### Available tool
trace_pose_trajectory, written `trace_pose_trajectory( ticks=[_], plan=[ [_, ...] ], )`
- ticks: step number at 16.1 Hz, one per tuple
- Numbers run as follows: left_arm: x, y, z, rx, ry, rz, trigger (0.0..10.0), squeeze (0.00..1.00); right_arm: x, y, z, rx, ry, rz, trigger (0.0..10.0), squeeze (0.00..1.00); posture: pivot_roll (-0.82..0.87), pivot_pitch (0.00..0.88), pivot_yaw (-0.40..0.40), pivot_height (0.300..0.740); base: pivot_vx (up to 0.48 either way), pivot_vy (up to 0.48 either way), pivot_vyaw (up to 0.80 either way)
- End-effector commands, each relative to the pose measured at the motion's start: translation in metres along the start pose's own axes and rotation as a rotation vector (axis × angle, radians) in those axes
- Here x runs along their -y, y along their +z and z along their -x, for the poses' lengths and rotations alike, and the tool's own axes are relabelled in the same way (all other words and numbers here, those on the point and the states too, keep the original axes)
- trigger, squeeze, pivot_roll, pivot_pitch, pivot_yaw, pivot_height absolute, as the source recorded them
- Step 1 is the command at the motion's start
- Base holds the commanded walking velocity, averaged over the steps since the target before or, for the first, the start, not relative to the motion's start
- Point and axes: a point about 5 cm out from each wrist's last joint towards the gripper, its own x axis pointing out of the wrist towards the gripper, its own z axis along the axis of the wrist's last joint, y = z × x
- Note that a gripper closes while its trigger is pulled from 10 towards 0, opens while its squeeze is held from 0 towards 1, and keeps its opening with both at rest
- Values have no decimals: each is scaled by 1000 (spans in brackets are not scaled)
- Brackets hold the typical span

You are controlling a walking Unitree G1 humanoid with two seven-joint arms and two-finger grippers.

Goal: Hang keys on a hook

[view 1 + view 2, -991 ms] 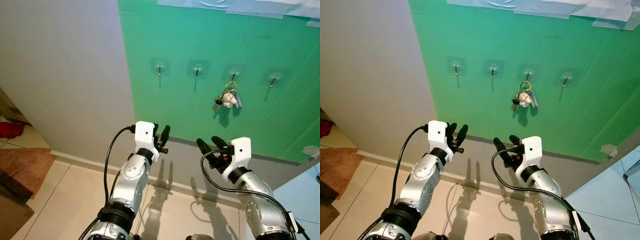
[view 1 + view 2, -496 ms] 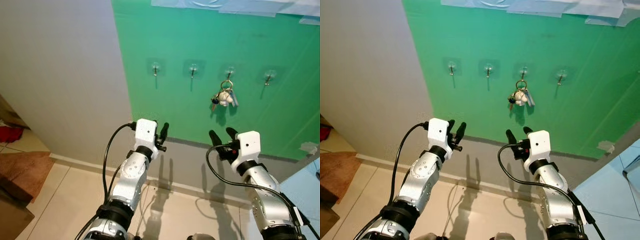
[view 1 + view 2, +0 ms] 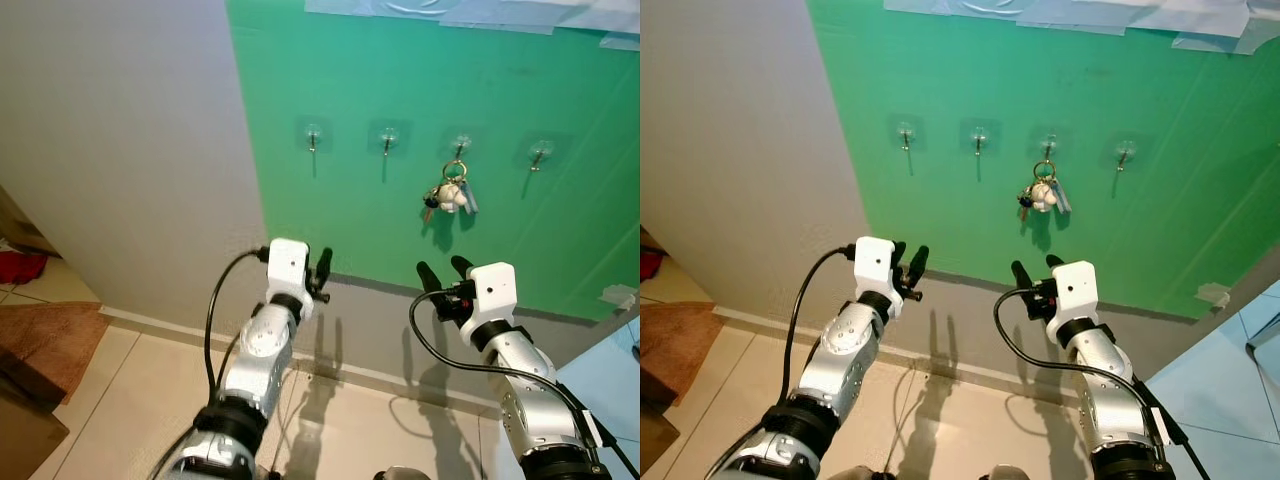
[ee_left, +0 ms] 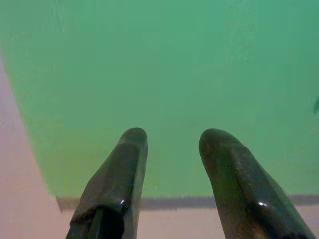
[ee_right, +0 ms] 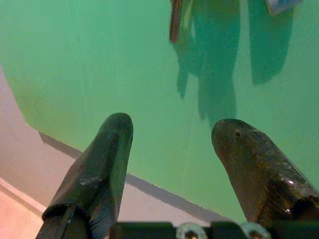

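Note:
A bunch of keys [image 3: 451, 193] with a small white charm hangs by its ring from the third hook [image 3: 460, 147] in a row of clear hooks on the green wall panel [image 3: 420, 90]. My right gripper [image 3: 441, 270] is raised below the keys, apart from them, open and empty. In the right wrist view the tip of a key [image 5: 175, 20] and the keys' shadow show above the fingers [image 5: 104, 149]. My left gripper [image 3: 320, 262] is held up further left below the first two hooks, open with nothing between its fingers [image 4: 124, 164].
Other hooks [image 3: 313, 134] [image 3: 387, 138] [image 3: 541, 153] on the panel are bare. A grey wall [image 3: 120, 150] stands to the left, a grey skirting band [image 3: 380, 320] runs below the panel. Tiled floor [image 3: 130, 400], a brown mat [image 3: 50, 335] at far left.
The right arm rose from lower left to under the keys a second ago and has held since. The view shifted slightly. The keys stay on their hook.

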Motion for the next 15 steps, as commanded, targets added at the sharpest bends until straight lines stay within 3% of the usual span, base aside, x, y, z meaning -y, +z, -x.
trace_pose_trajectory(
  ticks=[1,5,9,15],
  plan=[
    [-4,0,0,-6,22,-1,10000,0,0,2,-1,9,14,27,10000,0,-207,0,22,740,0,0,0],
    [-6,-3,0,-18,27,-3,10000,0,2,3,-2,14,3,24,10000,0,-195,2,21,740,0,0,0],
    [9,-10,1,-40,-15,6,10000,0,-4,-5,-2,-19,26,34,10000,0,-199,0,18,740,0,0,0],
    [6,-22,6,-91,6,5,10000,0,-4,-12,1,-48,28,60,10000,0,-203,0,19,740,0,0,0]
  ],
)
